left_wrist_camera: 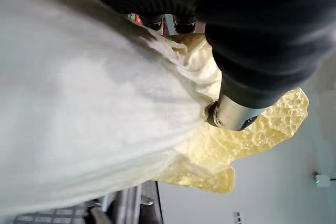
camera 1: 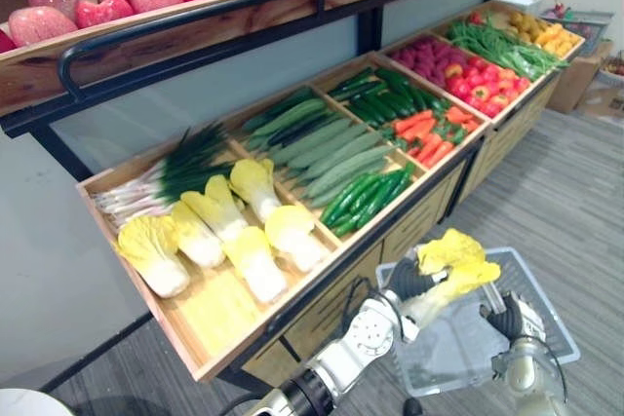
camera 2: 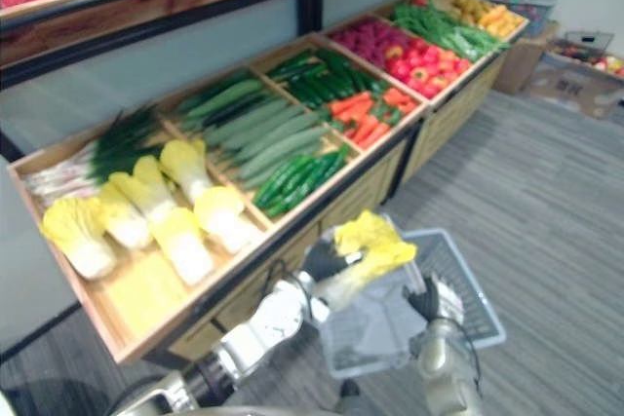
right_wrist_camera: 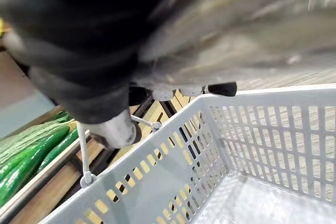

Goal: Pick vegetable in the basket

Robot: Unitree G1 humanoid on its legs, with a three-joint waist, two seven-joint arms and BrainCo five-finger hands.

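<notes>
The left hand (camera 1: pixel 414 282) has its fingers and thumb curled round the pale stalk of a Chinese cabbage (camera 1: pixel 456 258). The cabbage is clear of the shelf and held in the air. Its long axis runs slantwise through the grip. The white butt pokes out below the fingers, and the crinkled yellow leaves fan out above and past the fingertips.

The grey basket (camera 1: pixel 466 343) lies straight beneath those fingers and a little beyond them, with its open mouth facing up. To my eye the drop is downward, butt end first.

The right hand (camera 1: pixel 509 319) sits at the basket's near rim. Its fingers look bent round the wire handle (right_wrist_camera: pixel 82 153), keeping the basket up under the cabbage. The left hand is the one that has to let go.
</notes>
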